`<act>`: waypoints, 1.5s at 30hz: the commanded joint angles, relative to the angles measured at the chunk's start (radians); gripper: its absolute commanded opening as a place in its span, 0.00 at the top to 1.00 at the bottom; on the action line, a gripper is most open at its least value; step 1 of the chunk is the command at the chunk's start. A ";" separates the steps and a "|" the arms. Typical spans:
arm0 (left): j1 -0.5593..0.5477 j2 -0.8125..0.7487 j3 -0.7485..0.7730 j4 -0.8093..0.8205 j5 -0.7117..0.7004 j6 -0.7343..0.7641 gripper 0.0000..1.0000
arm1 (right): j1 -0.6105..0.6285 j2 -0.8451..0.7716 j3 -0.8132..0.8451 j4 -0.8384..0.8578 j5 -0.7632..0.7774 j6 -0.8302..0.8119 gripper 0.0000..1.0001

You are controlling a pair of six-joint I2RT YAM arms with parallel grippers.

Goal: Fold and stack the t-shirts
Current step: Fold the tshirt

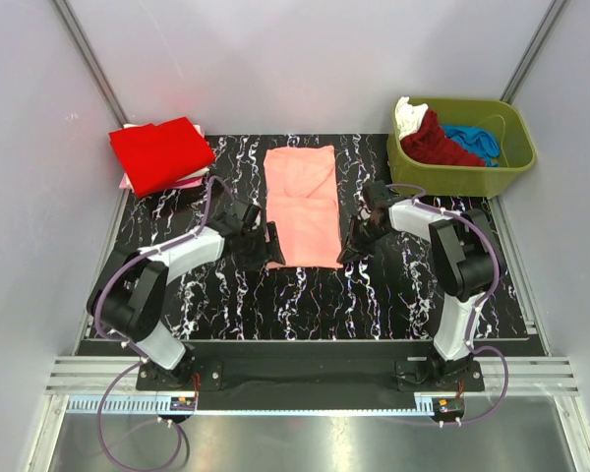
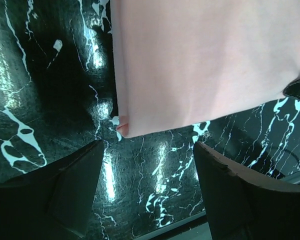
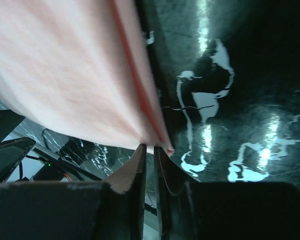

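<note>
Well, one salmon-pink t-shirt (image 1: 302,206), one tub (image 1: 459,180).

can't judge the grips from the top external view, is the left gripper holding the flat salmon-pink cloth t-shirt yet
Observer: No. The left gripper is open, and the near left corner of the salmon-pink cloth t-shirt lies on the black marbled table just ahead of it, clear of both jaws.
Operator: and the right one
Observer: The right gripper has its jaws almost together at the shirt's other near corner. The cloth seems pinched at their tips.
</note>
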 commanded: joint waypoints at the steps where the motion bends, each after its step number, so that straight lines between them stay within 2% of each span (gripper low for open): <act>1: -0.008 0.001 -0.038 0.157 0.020 -0.040 0.23 | -0.014 -0.015 -0.007 0.037 0.009 -0.055 0.83; 9: -0.072 0.066 -0.098 0.207 -0.006 -0.064 0.26 | -0.014 -0.023 -0.024 -0.016 0.073 -0.109 0.80; 13: -0.098 0.014 -0.144 0.215 -0.033 -0.087 0.25 | -0.014 -0.060 -0.067 0.003 0.056 -0.110 0.59; 18: -0.097 -0.031 -0.190 0.217 -0.072 -0.093 0.22 | -0.014 -0.088 -0.107 0.029 0.043 -0.119 0.55; 30: -0.097 0.000 -0.201 0.227 -0.128 -0.103 0.30 | -0.016 -0.031 -0.041 0.017 0.052 -0.127 0.61; 38: -0.092 -0.031 -0.236 0.244 -0.220 -0.138 0.34 | -0.014 -0.026 -0.032 0.024 0.056 -0.126 0.67; 43: -0.084 -0.029 -0.244 0.270 -0.233 -0.141 0.44 | -0.017 -0.022 -0.026 0.029 0.058 -0.127 0.78; 44: -0.084 -0.026 -0.244 0.278 -0.231 -0.141 0.52 | -0.017 -0.020 -0.024 0.029 0.058 -0.129 0.82; 45: -0.084 -0.023 -0.244 0.283 -0.231 -0.141 0.56 | -0.017 -0.020 -0.024 0.032 0.056 -0.130 0.84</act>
